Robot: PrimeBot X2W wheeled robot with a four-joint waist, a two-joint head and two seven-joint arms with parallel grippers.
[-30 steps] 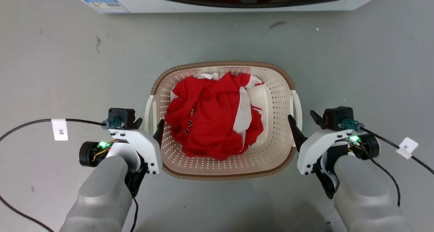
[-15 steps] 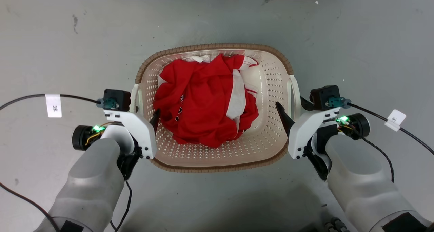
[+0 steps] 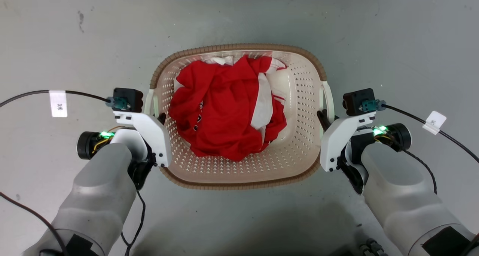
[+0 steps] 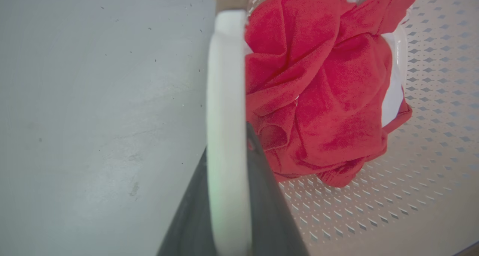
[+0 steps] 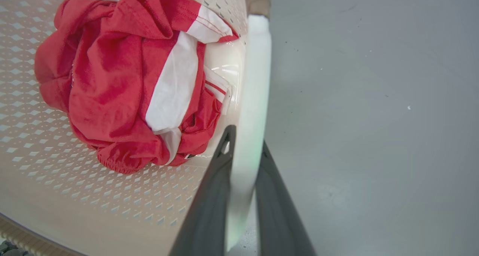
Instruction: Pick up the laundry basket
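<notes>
Writing is seen on two white cable tags, and letter-like marks on the red garment. The left tag (image 3: 58,103), left of the laundry basket (image 3: 232,168), is marked with a character string beginning with "3". The mark on the right tag (image 3: 433,122), right of the basket, is too small to be read. The basket is positioned between the two grippers, opening upward, over the grey floor (image 3: 239,16); contact with the floor cannot be confirmed. Its long axis is aligned side to side, handle to handle. A crumpled red and white garment (image 3: 224,113) is contained inside the basket. The left gripper (image 4: 226,140) is clamped on the left handle (image 4: 226,80), one finger against each face. The right gripper (image 5: 246,135) is clamped likewise on the right handle (image 5: 254,80).
</notes>
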